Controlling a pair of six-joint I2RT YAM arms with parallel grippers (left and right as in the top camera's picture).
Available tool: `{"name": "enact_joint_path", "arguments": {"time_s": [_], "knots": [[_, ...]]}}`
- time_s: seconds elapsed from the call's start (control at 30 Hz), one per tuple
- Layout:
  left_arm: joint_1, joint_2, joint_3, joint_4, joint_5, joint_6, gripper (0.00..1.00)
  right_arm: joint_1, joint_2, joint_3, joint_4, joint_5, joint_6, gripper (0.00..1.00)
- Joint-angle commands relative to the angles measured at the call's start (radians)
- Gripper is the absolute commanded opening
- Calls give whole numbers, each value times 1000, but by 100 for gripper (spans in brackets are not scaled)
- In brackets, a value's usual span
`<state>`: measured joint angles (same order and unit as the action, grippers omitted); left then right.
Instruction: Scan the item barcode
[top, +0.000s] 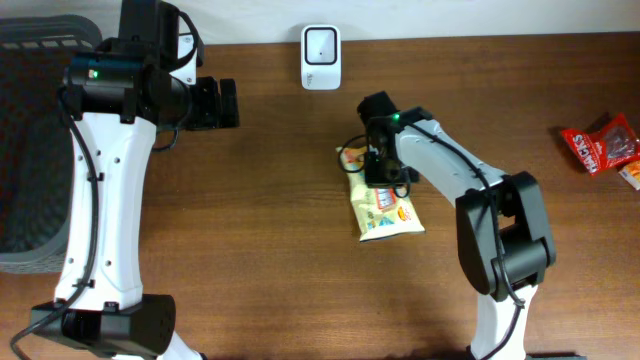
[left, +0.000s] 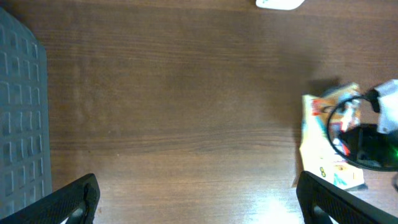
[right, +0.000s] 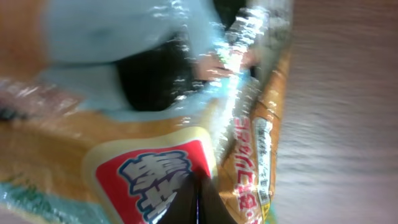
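A yellow snack bag (top: 385, 205) with red and blue print lies on the brown table, right of centre. My right gripper (top: 378, 168) is down on the bag's upper end. In the right wrist view its two dark fingers meet at the bag's red label (right: 149, 180), and the right gripper (right: 198, 186) is shut on the crinkled film. No barcode shows on the bag. The white scanner (top: 320, 43) stands at the table's far edge. My left gripper (top: 215, 103) hovers far left of the bag, wide open (left: 199, 202) with nothing between its fingers. The bag (left: 326, 146) shows at the right edge of the left wrist view.
A dark grey mesh basket (top: 30, 150) fills the left side of the table. A red snack packet (top: 600, 143) lies at the far right edge. The scanner's base (left: 280, 3) peeks in at the top of the left wrist view.
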<state>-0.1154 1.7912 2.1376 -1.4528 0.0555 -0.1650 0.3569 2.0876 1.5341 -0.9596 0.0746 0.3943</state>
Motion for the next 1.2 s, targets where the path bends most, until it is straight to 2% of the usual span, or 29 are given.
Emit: {"name": "enact_joint_path", "arguments": {"time_s": [0.0, 0.1, 0.13, 0.17, 0.27, 0.3, 0.4, 0.47, 0.53, 0.63, 0.73, 0.8, 0.87, 0.97, 1.0, 1.1, 1.13, 1.17], "knots": [[2, -9, 4, 2, 8, -5, 99, -84, 0, 238, -220, 106, 10, 4], [2, -9, 5, 2, 8, -5, 99, -94, 0, 442, -406, -113, -137, 11], [2, -9, 4, 2, 8, -5, 99, -87, 0, 447, -429, -196, -190, 32], [2, -9, 5, 2, 8, -5, 99, -76, 1, 437, -452, -209, -204, 59], [2, -9, 5, 2, 8, -5, 99, -21, 3, 303, -412, -198, -189, 75], [2, -9, 4, 2, 8, -5, 99, -6, 3, 238, -378, -174, -148, 77], [2, -9, 5, 2, 8, -5, 99, 14, 3, 95, -351, -150, -71, 77], [2, -9, 5, 1, 8, -5, 99, 18, 3, 14, -368, -144, -68, 74], [2, -9, 5, 2, 8, -5, 99, 15, 3, -49, -364, -19, -66, 73], [2, -9, 4, 2, 8, -5, 99, -40, 2, -69, -354, 297, 85, 74], [2, -9, 4, 2, 8, -5, 99, -180, 2, -44, -246, 382, 105, 74], [2, -9, 4, 2, 8, -5, 99, -253, 0, 36, -288, 266, 80, 73], [2, -9, 4, 2, 8, -5, 99, -289, -6, 122, -301, 39, -49, 74], [2, -9, 4, 2, 8, -5, 99, -273, -5, 170, -303, -461, -262, 73], [2, -9, 5, 2, 8, -5, 99, -252, -5, 169, -324, -502, -308, 74], [2, -9, 5, 2, 8, -5, 99, -164, -5, 168, -338, -486, -312, 74], [2, -9, 5, 2, 8, -5, 99, -127, -5, 168, -306, -486, -305, 72], [2, -9, 4, 2, 8, -5, 99, -95, -5, 165, -263, -468, -240, 72]]}}
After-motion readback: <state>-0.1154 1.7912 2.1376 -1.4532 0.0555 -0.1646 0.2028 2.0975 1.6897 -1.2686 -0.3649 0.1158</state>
